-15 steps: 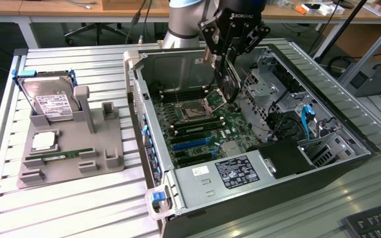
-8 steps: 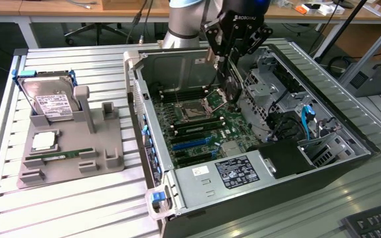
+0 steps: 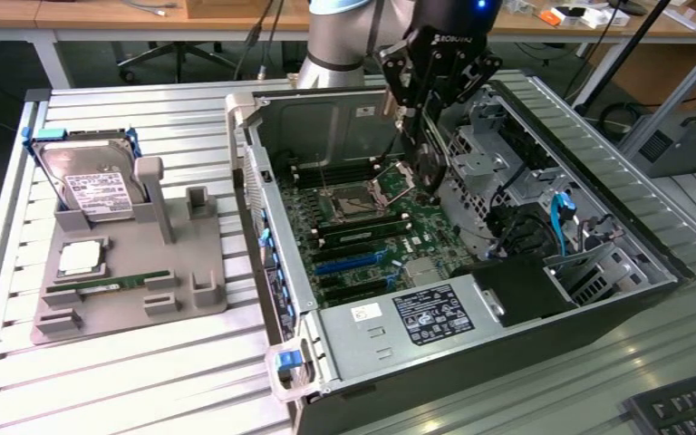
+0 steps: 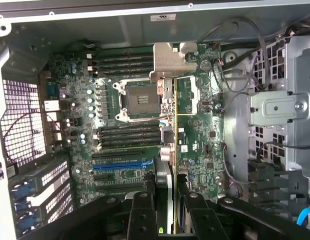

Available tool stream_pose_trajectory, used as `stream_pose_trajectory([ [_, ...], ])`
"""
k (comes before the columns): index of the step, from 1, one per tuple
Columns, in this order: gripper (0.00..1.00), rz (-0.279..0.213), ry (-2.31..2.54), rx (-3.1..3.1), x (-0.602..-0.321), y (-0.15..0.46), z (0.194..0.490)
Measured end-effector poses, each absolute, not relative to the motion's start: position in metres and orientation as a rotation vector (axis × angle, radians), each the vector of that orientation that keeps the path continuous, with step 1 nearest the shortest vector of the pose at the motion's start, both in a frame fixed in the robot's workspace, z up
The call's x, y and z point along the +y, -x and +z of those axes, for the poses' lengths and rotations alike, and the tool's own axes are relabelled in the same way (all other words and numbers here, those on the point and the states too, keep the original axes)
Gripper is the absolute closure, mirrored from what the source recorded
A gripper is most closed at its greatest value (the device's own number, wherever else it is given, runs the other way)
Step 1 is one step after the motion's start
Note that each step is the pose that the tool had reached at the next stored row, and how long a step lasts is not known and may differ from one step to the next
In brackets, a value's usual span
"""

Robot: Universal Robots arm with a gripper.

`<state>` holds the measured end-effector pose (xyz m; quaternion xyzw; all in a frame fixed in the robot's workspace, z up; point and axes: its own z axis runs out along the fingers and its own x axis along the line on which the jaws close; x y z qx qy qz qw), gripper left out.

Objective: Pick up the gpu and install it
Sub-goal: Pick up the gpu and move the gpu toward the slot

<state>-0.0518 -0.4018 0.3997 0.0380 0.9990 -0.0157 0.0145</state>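
over the open case point(image 3: 323, 118), near its back wall, found the gripper point(image 3: 406, 122) pinching the gpu point(image 3: 423, 165). pressed in on the thin card from both sides, one finger on each flat face. gripped it at its upper end, with most of it hanging below the fingers. pointed its long side down toward the board point(image 3: 366, 237), a little tilted, not lying flat. held it clear of the board, as far as could be told.

from the wrist view, looked straight along the card. saw the gpu point(image 4: 173, 165) edge-on, as a thin line running out from the gripper point(image 4: 171, 202) over the board point(image 4: 129, 145). noticed a silver plate point(image 4: 172, 60) past the far end, maybe part of the card, maybe not; could not tell.

spotted the blue slot point(image 3: 345, 258) lying flat on the board, off toward the exterior view's left of the card and closer to that camera. judged the blue slot point(image 4: 122, 164) and the card's thin edge to cross, not line up.

outside the case, saw the drive point(image 3: 94, 186) on the grey stand point(image 3: 130, 272), well apart from the gripper.
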Motion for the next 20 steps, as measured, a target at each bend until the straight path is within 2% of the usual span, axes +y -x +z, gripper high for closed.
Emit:
stream_pose_trajectory([
  [20,0.73,-0.049,-0.119,3.11,-0.4018,0.0419,0.3898],
])
